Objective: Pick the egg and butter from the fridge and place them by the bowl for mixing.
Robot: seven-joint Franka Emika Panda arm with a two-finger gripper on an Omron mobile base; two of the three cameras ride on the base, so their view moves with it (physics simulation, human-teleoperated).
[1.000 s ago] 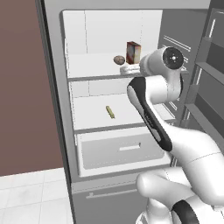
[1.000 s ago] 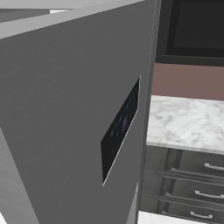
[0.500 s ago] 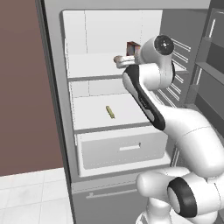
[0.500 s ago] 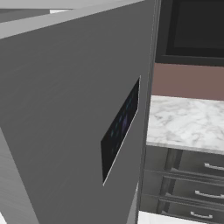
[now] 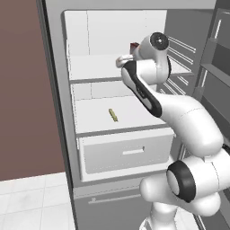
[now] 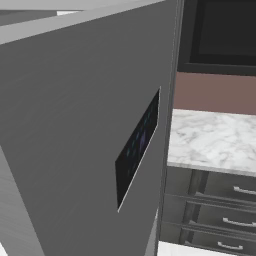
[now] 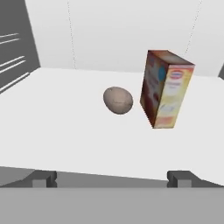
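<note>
Two things sit on the upper shelf (image 7: 65, 131) of the open fridge (image 5: 58, 112): in the hand view the egg (image 7: 118, 100) lies just right of centre, and an upright carton box (image 7: 165, 89) stands just beside it on the right, tilted in the frame, with a narrow gap between them. Nothing stands between the claw and the egg; the box is the closest thing that could crowd a grasp from the right. The egg lies on its side, its long axis running roughly from the upper left to the lower right of the hand view. In the left base view the butter (image 5: 112, 115) rests on the middle shelf, centre of the frame, its long axis pointing from the back of the shelf toward its front edge, above the white drawer (image 5: 126, 152). The arm rises from the lower right of that view, bends upward and reaches left into the upper shelf, its wrist at the shelf's front edge, with a sliver of the box showing behind it. The gripper (image 7: 112, 177) is spread wide, empty, its two fingertips (image 7: 43, 177) at the bottom of the hand view, short of the egg. In the right base view the grey fridge door (image 6: 75, 125) covers the left, with a marble counter (image 6: 215, 140) and dark drawers (image 6: 220, 210) at right.
</note>
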